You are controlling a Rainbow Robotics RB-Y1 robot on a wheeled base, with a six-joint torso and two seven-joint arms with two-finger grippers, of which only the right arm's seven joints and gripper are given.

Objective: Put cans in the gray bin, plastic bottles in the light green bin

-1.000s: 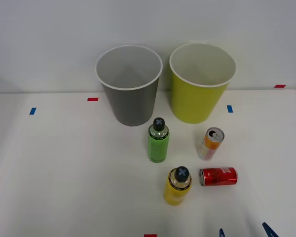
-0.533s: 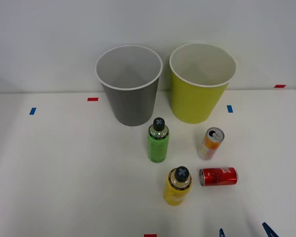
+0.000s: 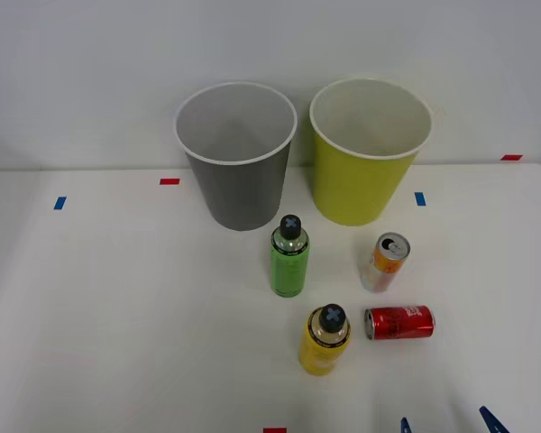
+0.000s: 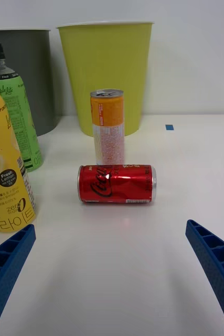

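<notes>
The gray bin [image 3: 237, 162] and the light green bin [image 3: 368, 153] stand side by side at the table's back. A green bottle [image 3: 289, 259] stands upright in front of them, a yellow bottle [image 3: 325, 340] nearer me. The slim orange-and-white can [image 3: 385, 262] stands upright; the red can [image 3: 399, 322] lies on its side just in front of it. My right gripper [image 3: 446, 424] is open at the front edge, its blue fingertips [image 4: 216, 265] spread wide, nothing between them. From the wrist the red can [image 4: 117, 184] lies straight ahead, the orange can [image 4: 108, 126] behind it.
Small red and blue tape marks [image 3: 169, 181] dot the white table [image 3: 108, 307]. A white wall rises behind the bins. Open tabletop stretches to the left and to the right of the group of objects.
</notes>
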